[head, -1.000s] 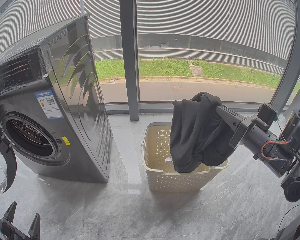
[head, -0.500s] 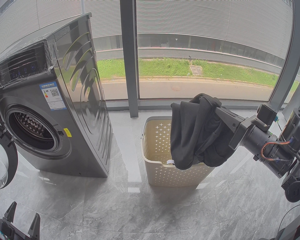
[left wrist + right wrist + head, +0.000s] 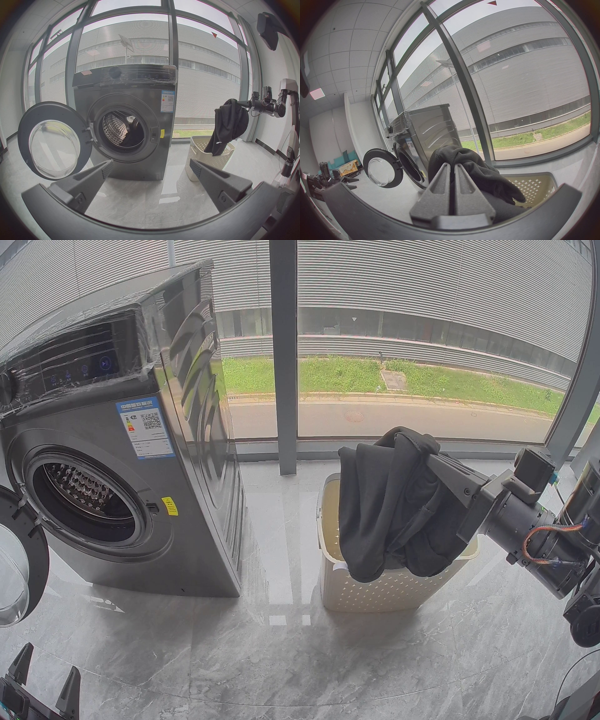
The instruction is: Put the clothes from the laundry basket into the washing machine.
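**Holding black garment over basket**

Grips a black garment in the right claw, fingers pressed fully together on a bunched top fold. Hangs soft, matte and creased in long drooping folds, small white tag near the hem, lowest fold reaching the rim of a cream plastic basket with star-punched walls. Stands on glossy grey marbled floor by the far window, right of a brushed grey metal washer. Shows a round port, perforated steel drum, film-wrapped panel, and glass-bowled door swung wide left. Holds the left claw low and near, spread wide, nothing in it.
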Motion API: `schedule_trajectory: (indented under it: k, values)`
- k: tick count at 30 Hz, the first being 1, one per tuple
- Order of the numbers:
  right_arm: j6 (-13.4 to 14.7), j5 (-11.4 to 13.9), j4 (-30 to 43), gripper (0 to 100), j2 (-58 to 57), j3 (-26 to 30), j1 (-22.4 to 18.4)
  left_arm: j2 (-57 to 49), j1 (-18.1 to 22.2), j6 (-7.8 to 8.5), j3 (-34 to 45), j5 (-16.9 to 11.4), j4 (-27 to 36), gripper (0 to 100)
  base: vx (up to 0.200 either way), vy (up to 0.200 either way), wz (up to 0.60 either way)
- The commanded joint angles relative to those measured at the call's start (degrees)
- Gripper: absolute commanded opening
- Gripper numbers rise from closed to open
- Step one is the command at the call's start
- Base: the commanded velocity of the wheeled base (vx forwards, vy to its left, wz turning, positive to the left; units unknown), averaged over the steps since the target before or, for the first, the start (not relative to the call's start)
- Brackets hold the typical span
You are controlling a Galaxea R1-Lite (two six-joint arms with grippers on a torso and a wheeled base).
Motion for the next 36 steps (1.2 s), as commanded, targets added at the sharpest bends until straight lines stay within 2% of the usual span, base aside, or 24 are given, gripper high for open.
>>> schedule_trajectory:
  k: [1, 16, 22, 26, 30, 36]
  values:
    - [0.0, 0.2, 0.0, 0, -0.7, 0.4, 1.0, -0.9, 0.0, -0.13, 0.9, 0.0, 0.0, 100, 0.0, 0.2, 0.0]
    - [0.0, 2.4, -0.8, 0, -2.0, 1.6, 4.4, -0.9, 0.0, -0.04, 0.9, 0.0, 0.0, 100, 0.0, 0.2, 0.0]
    - [0.0, 2.5, -0.8, 0, -2.2, 1.6, 4.6, -0.9, 0.0, 0.05, 0.9, 0.0, 0.0, 100, 0.0, 0.0, 0.0]
    - [0.0, 2.6, -0.8, 0, -2.5, 1.5, 4.8, -0.9, 0.0, -0.04, 0.9, 0.0, 0.0, 100, -0.2, 0.0, 0.0]
    - [0.1, 2.9, -0.8, 0, -3.8, 1.5, 6.9, -0.9, 0.0, -0.04, 0.9, 0.0, 0.0, 100, -0.2, 0.0, 0.0]
    - [0.1, 2.9, -0.8, 0, -3.2, 2.0, 6.3, -0.9, 0.0, -0.04, 0.9, 0.0, 0.0, 100, -0.133, 0.0, 0.0]
